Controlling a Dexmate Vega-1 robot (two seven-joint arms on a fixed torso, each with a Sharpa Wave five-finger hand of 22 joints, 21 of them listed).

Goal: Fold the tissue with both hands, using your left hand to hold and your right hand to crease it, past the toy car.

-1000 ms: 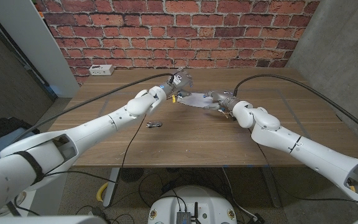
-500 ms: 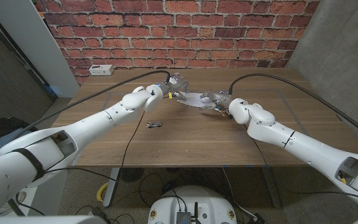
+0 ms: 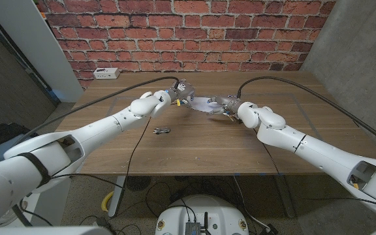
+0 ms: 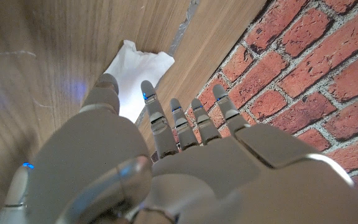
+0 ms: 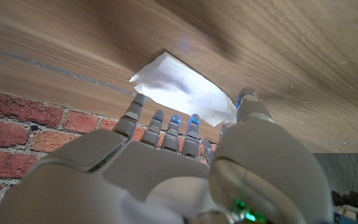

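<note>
Over the last second both hands have moved only slightly over the wooden table (image 3: 201,140), the left hand (image 3: 181,89) mainly lowering toward the tissue; the approach looks nearly complete, folding not begun. One white tissue (image 3: 204,104) lies flat between the two hands, beyond one small toy car (image 3: 162,130); both hands' fingers are spread above it, grasping nothing.
</note>
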